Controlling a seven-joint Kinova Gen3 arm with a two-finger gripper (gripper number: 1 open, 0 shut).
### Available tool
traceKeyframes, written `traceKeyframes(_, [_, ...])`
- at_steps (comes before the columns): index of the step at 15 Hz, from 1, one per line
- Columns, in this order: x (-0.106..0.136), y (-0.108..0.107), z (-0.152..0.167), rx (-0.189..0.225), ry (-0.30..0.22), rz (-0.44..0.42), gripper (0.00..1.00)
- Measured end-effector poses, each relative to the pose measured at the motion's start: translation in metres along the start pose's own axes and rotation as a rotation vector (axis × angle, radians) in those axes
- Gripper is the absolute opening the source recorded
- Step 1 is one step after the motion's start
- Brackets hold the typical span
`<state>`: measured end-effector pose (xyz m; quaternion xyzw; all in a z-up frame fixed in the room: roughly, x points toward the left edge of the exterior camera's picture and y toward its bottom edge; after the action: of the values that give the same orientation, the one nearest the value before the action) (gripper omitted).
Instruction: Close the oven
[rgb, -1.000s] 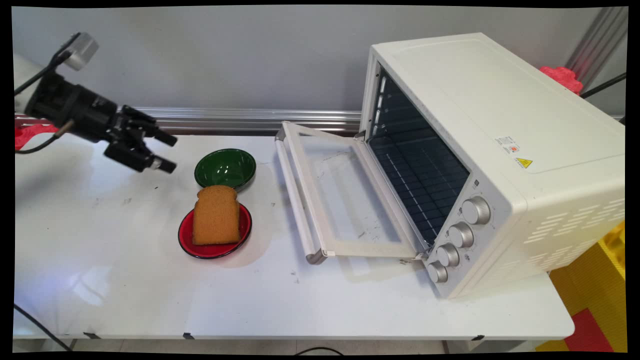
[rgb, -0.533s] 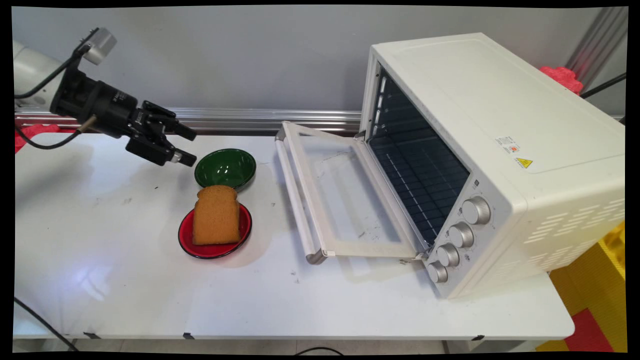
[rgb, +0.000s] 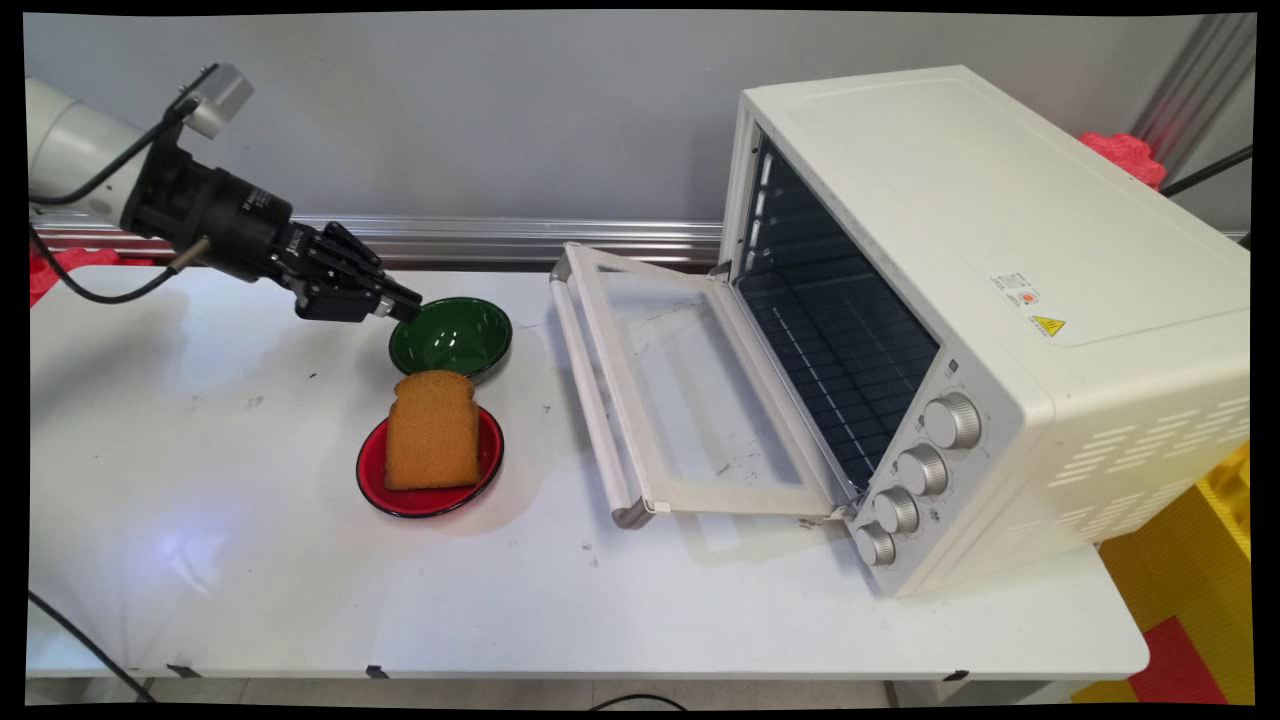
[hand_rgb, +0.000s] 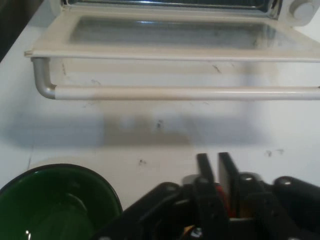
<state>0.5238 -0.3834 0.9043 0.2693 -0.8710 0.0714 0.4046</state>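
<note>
Hand (rgb: 405, 302), fingers pressed nearly together and holding nothing, hovers at the green bowl's (rgb: 451, 337) left rim; toast slice (rgb: 433, 430) on the red plate (rgb: 372, 470) lies nearer the camera.

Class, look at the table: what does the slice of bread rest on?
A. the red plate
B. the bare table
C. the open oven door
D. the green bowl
A: the slice of bread lies on the red plate, just in front of the green bowl.
</note>
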Motion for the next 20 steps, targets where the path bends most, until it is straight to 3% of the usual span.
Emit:
traceKeyframes(8, [-0.001, -0.005, 0.022, -0.016, -0.005, 0.012, 0.0])
traceKeyframes(20, [-0.011, -0.005, 0.133, -0.027, 0.001, 0.048, 0.0])
